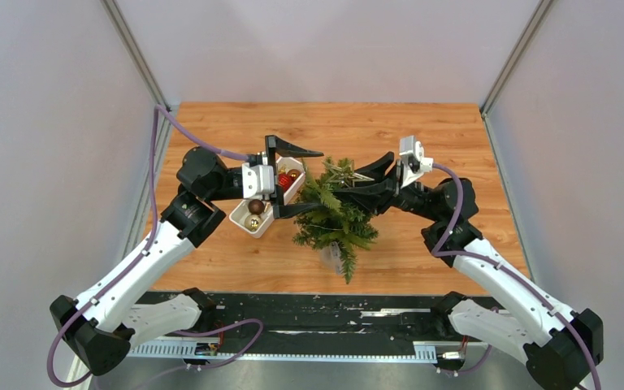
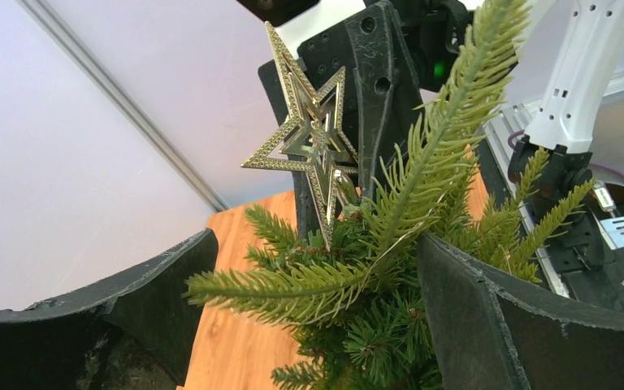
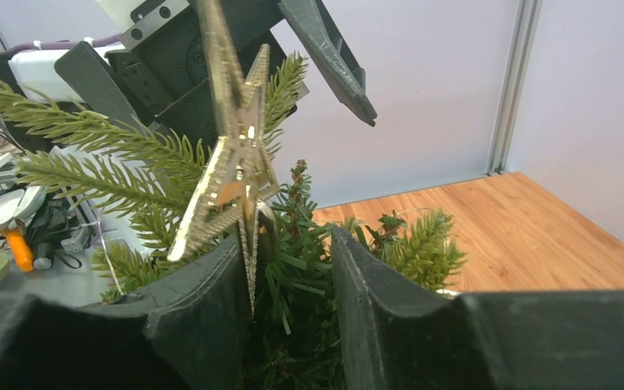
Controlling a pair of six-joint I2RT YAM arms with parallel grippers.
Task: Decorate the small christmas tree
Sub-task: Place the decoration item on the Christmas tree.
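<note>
- Two tools at one tree: the small christmas tree (image 1: 335, 223) standing near the middle of the wooden surface (image 1: 455, 138), slightly toward 6 o'clock, with its base on the 6 o'clock side in the top view.
- At the treetop, a gold star (image 1: 343, 171), openwork and glittered, upright among the top needles.
- From 9 o'clock, the left tool (image 1: 299, 180) spread wide, with nothing held. Upper branches in the gap, with neither of its fingers (image 2: 130, 309) seen pressing on them.
- From 3 o'clock, the right tool (image 1: 356, 185) narrowed to a small gap around the treetop.
- In that gap, the star's lower spike, lying against one of the right fingers (image 3: 203, 325), with needles filling the rest. Cannot tell whether clamped on the star or merely set around it.
- In the left wrist view, one black finger of the right tool directly behind the star.
- At 9 o'clock of the tree, partly under the left wrist, a white tray (image 1: 248, 231) on the surface.
- Inside the tray, several balls: a red ball (image 1: 284, 180) and a gold one toward 12 o'clock, a brown ball (image 1: 256, 206) and another gold one toward 6 o'clock.
</note>
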